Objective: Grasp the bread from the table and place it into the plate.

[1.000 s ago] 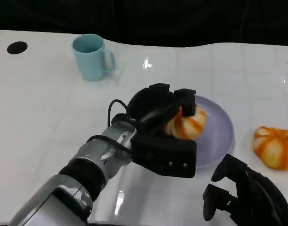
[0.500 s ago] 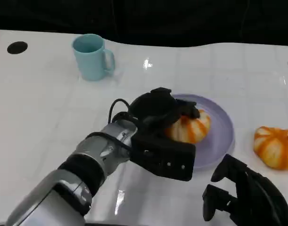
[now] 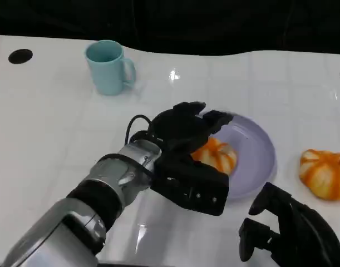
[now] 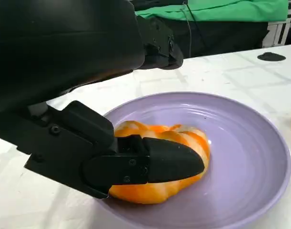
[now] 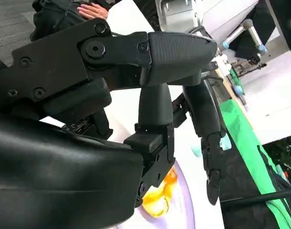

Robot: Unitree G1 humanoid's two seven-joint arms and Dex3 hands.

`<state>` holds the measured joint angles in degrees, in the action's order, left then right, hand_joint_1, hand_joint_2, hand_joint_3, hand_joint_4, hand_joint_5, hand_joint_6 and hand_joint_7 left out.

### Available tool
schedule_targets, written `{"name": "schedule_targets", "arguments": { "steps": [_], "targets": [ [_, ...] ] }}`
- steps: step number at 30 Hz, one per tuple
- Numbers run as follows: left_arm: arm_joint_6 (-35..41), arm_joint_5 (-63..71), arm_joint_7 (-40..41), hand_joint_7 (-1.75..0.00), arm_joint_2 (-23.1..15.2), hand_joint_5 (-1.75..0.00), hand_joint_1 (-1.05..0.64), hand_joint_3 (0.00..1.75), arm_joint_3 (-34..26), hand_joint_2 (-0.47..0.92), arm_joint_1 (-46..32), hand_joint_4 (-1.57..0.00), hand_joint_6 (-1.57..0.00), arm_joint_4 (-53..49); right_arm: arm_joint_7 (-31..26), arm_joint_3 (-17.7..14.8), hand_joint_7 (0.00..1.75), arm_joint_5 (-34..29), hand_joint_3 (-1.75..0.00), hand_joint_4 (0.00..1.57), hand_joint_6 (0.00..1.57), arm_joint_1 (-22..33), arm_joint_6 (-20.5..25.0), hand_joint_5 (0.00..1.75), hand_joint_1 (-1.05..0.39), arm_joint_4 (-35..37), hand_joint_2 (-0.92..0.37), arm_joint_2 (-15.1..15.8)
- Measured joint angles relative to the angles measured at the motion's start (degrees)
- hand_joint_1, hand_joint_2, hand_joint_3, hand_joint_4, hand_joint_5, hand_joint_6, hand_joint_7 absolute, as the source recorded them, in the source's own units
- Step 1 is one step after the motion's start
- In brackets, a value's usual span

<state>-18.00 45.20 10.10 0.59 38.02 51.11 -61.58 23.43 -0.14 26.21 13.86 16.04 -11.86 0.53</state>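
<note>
Resting on the smooth lavender plate (image 3: 259,153), toward its near left side, is the bread (image 3: 218,157): a rounded, lobed bun with a glossy orange crust streaked in paler cream. From the left wrist view it sits flat on the plate's shallow dished surface (image 4: 240,143), with one matte black finger (image 4: 169,160) lying along its side; whether that finger presses on the crust or only lies close I cannot tell. The left hand (image 3: 183,133), hard black plastic with blocky segments, is spread above and just behind the bun, its upper fingers reaching over the plate without closing on anything, so it looks open rather than gripping. Its silver forearm runs back toward the lower left, ringed in black, with a thin cable looping at the wrist.

The right hand (image 3: 289,233) is held above the near right of the glossy white table (image 3: 58,133), fingers apart and holding nothing. A second bun (image 3: 324,173), same ridged orange shape, lies on the table to the right of the plate, well apart from it. A pale teal ceramic mug (image 3: 107,67) stands upright at the far left, handle pointing right.
</note>
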Motion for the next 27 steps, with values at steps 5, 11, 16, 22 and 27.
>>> {"name": "schedule_targets", "arguments": {
  "steps": [5,11,16,22,27],
  "targets": [
    [0.0,0.0,0.0,-0.15,0.0,0.00,-1.02,0.66,0.1,0.92,0.0,0.00,-0.02,0.1,0.0,0.0,1.75,0.0,-0.45,0.76,0.46,0.0,0.0,1.75,-0.55,0.0,-0.92,0.0],
    [-0.9,-1.1,-0.3,-0.20,-0.9,-0.07,-0.95,0.57,-0.7,0.92,-0.4,-0.10,-0.09,2.0,0.0,0.0,1.75,0.0,-0.45,0.75,0.45,0.0,0.0,1.75,-0.55,0.0,-0.92,0.0],
    [-4.9,-6.7,-1.7,-0.21,-3.1,-0.14,-0.86,0.46,-4.8,0.92,-2.8,-0.18,-0.13,5.8,0.0,-0.2,1.75,0.0,-0.45,0.76,0.46,0.0,0.0,1.75,-0.55,0.0,-0.92,0.0],
    [-10.3,-11.0,-2.3,-0.23,-4.5,-0.24,-0.81,0.42,-8.4,0.92,-6.9,-0.28,-0.18,6.9,0.0,-0.4,1.75,0.1,-0.45,0.76,0.46,-0.1,0.0,1.75,-0.55,0.1,-0.92,0.0],
    [-13.9,-14.7,-3.6,-0.20,-4.9,-0.55,-0.78,0.40,-11.1,0.92,-9.3,-0.27,-0.30,8.9,0.1,-0.5,1.75,0.2,-0.46,0.77,0.45,-0.2,0.0,1.75,-0.54,0.3,-0.92,0.0]
  ]
}}
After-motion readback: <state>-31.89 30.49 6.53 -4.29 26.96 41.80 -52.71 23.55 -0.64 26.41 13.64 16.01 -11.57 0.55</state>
